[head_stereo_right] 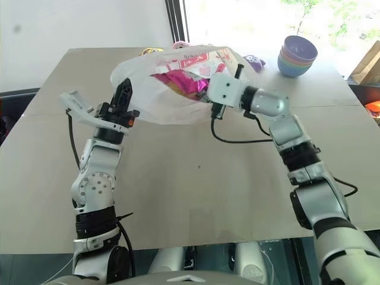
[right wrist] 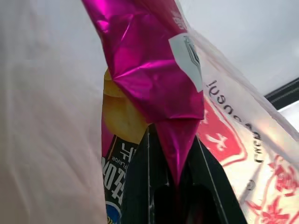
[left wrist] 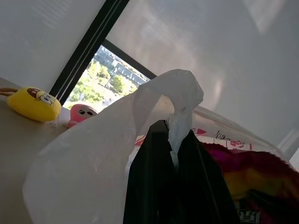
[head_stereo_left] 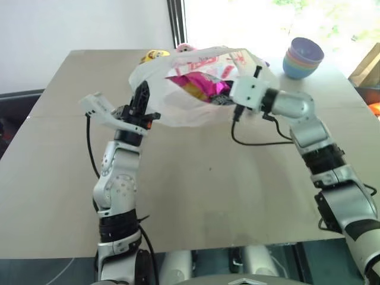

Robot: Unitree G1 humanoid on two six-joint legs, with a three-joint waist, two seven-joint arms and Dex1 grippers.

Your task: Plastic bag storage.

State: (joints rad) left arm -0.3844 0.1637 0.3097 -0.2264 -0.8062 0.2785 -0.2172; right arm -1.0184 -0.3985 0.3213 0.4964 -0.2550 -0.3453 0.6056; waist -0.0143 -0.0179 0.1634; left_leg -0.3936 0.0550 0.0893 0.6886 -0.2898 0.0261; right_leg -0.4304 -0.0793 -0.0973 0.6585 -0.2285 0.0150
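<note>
While our left gripper (left wrist: 175, 154) pinches the plastic bag (head_stereo_left: 178, 107) by its handle above the table (head_stereo_left: 196, 190), our right gripper (right wrist: 177, 182) clamps the magenta snack packet (right wrist: 149, 70) inside; this film seems light, limp and slippery.

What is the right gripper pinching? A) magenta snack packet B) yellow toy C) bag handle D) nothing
A: in the right wrist view the right gripper is shut on a corner of the magenta snack packet inside the plastic bag; the left gripper pinches the bag's handle.
</note>
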